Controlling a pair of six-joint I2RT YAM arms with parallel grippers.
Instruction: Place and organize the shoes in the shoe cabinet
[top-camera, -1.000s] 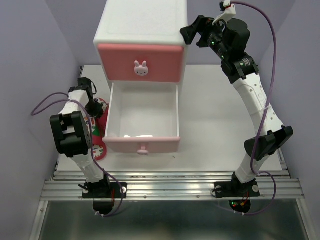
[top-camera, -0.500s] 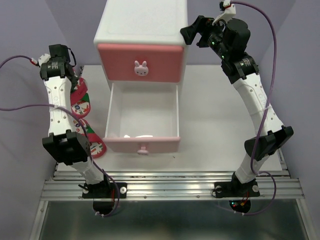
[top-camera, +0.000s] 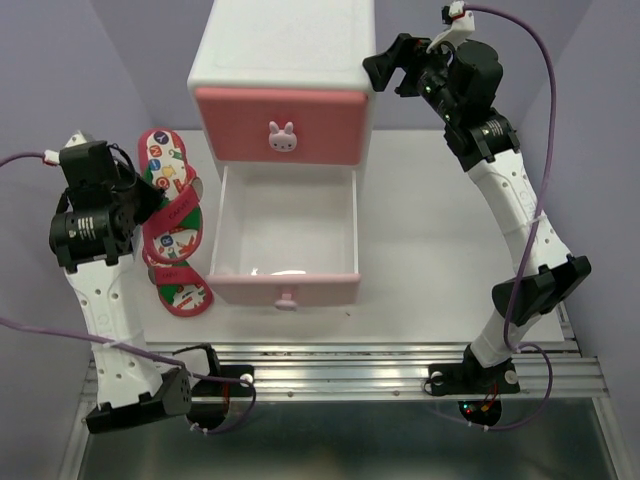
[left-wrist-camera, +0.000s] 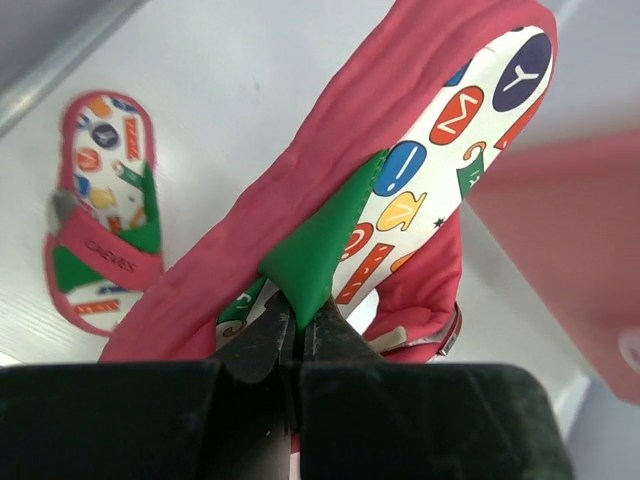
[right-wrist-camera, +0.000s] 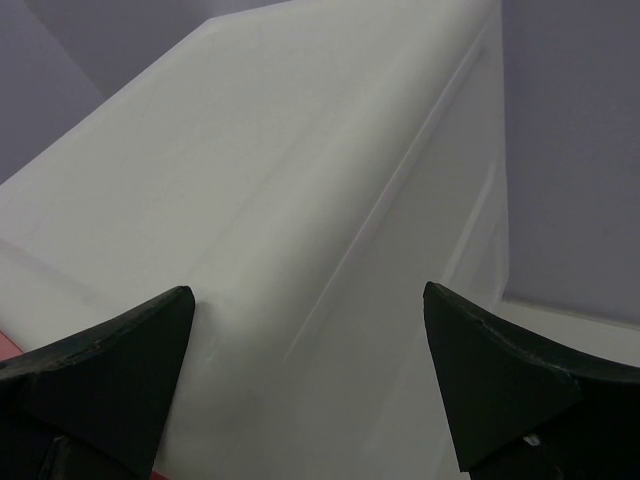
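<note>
My left gripper (left-wrist-camera: 298, 330) is clamped on the red sandal's (left-wrist-camera: 420, 140) green strap, the second sandal (left-wrist-camera: 100, 215) beneath it, leftward. My right gripper (right-wrist-camera: 308, 300) gapes wide, the cabinet (right-wrist-camera: 300, 150) just ahead.

White arm links (top-camera: 510, 195), black joints (top-camera: 535, 288), purple cables (top-camera: 548, 80), black bases (top-camera: 465, 380), red-green base lights (top-camera: 478, 405), black pointed fingers (right-wrist-camera: 495, 380), white wrist plugs (top-camera: 457, 15)

You'll read what looks like "CAEVES" on the strap (left-wrist-camera: 108, 257) of the loose sandal (left-wrist-camera: 100, 160), and "Y" on the insole (left-wrist-camera: 527, 72) of the held sandal (left-wrist-camera: 330, 130).
</note>
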